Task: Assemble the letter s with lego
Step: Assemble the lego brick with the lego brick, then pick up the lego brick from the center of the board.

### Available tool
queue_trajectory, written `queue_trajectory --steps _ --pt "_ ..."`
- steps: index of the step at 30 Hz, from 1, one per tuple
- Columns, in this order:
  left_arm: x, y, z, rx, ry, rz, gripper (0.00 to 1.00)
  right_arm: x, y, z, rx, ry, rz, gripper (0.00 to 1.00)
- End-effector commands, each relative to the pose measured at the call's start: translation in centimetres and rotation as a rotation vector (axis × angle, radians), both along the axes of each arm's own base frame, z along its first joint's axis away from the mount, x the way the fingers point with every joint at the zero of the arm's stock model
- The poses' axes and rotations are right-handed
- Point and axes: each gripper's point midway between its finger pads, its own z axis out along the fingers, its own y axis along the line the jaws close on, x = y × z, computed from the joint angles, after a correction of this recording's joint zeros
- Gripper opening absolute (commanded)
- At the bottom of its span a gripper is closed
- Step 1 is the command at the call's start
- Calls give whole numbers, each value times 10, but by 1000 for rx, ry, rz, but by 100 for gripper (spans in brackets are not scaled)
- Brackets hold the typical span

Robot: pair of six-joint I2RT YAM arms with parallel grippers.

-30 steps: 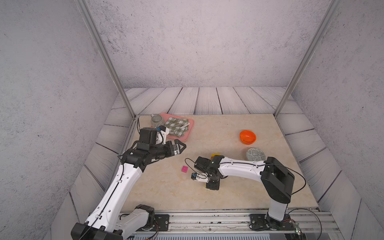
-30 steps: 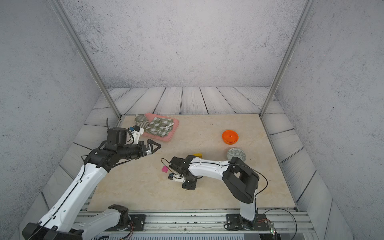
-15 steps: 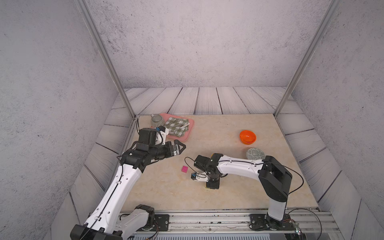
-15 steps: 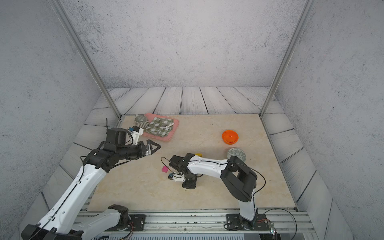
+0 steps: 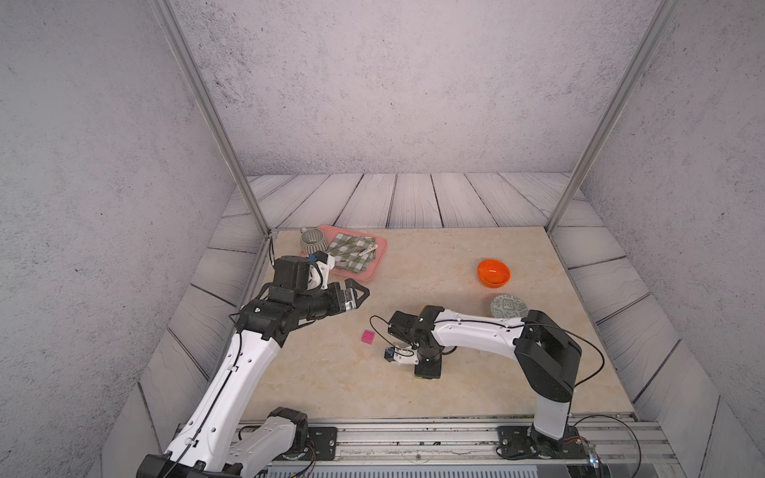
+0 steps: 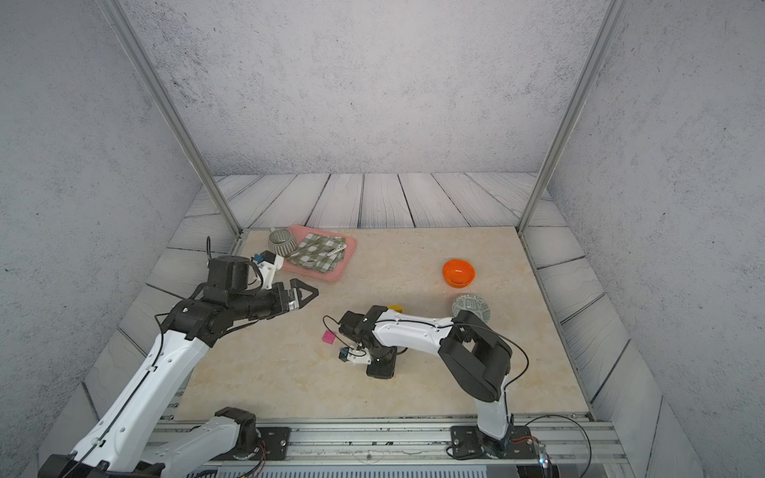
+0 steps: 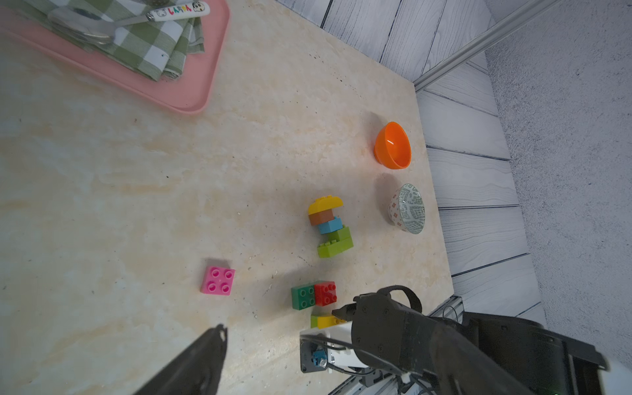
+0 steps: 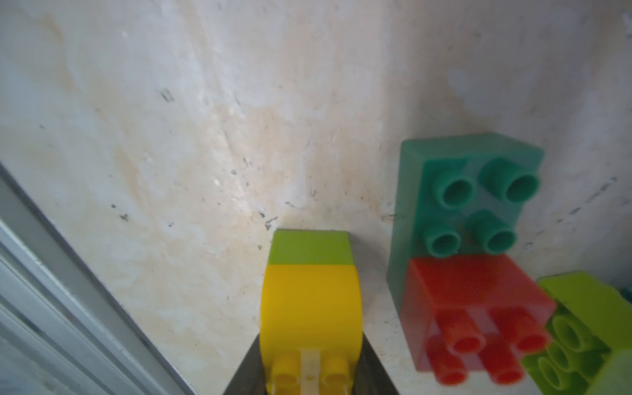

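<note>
You hold the yellow-and-lime lego piece [image 8: 309, 301] clamped in your right gripper [image 5: 428, 369], low over the table [image 5: 455, 256] near its front edge; the green-and-red pair [image 7: 314, 294] lies just beside it; the pink brick [image 7: 218, 280] lies apart; your left gripper [image 5: 359, 294] hovers spread wide, empty.

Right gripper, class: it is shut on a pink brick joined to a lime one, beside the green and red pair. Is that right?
No. The right gripper is shut on a yellow brick, not a pink one. The right wrist view shows it joined to the lime brick, beside the green brick and red brick. The pink brick lies loose on the table.
</note>
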Motion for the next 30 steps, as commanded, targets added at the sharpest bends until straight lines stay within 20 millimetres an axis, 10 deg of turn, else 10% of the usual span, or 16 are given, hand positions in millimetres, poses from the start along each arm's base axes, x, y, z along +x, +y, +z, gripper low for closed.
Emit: queue_trajectory --steps 1,10,17,30 --pt "-1 4 11 5 -29 10 99 -31 -48 -44 -253 136 -13 0" --pt "-2 8 15 22 -48 19 99 -24 -45 -52 -250 53 -45 0" --pt "1 16 3 73 -19 53 99 -2 -10 26 25 -80 -67 0" --pt "-4 -2 -143 469 352 32 93 18 -46 121 203 -203 -222 0"
